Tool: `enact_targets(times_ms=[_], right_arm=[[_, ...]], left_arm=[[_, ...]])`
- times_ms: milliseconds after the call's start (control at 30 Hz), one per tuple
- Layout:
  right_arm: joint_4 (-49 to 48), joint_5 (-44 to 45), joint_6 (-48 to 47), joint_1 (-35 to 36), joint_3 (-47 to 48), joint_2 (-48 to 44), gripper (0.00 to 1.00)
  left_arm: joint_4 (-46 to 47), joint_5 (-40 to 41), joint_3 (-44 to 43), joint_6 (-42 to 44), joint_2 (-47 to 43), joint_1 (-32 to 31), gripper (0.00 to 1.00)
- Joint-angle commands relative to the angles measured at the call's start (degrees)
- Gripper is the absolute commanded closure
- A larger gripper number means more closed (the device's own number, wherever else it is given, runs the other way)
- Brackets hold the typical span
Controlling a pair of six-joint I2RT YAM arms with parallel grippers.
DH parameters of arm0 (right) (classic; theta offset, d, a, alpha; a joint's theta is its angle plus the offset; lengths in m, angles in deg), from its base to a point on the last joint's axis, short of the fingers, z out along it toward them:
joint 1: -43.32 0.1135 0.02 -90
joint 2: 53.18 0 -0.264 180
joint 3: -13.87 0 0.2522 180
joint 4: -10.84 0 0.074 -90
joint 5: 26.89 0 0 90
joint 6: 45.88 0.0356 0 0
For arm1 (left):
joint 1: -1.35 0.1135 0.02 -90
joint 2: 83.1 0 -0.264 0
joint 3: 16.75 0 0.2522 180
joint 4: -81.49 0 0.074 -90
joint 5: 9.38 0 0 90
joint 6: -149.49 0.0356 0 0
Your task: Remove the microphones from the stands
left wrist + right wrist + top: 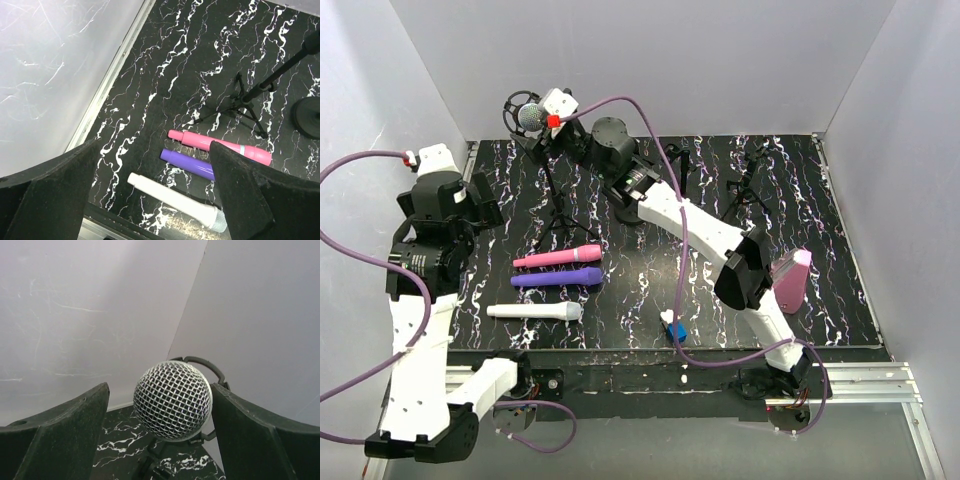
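Our left pincer (154, 146) hangs apart and empty above the bench (165, 60), out of the way. The mic (172, 400) sits in the stand's clip (205, 363) at the back left. Our right pincer (160, 390) straddles its head, fingers apart, likely to grip. We read no writing.

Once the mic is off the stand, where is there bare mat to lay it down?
Roomiest: the bare mat at far right, between the small tripod and the right wall. A narrower strip lies between the purple microphone and the blue block. Crowded: pink microphone, purple and white microphone lie together in front of the stand.
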Motion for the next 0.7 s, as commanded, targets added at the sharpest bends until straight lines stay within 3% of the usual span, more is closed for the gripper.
enact_targets(times_ms=[0,267,433,600,667], right_arm=[[-0.53,3.96,3.82,-1.41,2.86,-0.17,0.15],[-4.66,-1.03,4.17,-2.64,6.81,1.23,0.41],[-0.81,-5.79,7.68,-4.57,8.58,0.18,0.61],[4.30,-12.98,11.81,-7.91,8.32,-2.45,0.73],[5.53,-18.07,13.66,-9.06,7.53,-3.50,0.75]], left_arm=[[0.69,-3.46,0.28,-1.54,-0.71,2.83,0.09],[0.25,-9.09,2.12,-0.23,-0.62,4.51,0.10],[3.14,-12.16,4.67,3.81,-0.97,4.51,0.11],[15.79,-32.44,7.31,12.85,-4.66,4.94,0.21],[16.52,-38.86,4.61,11.83,-1.87,5.38,0.26]])
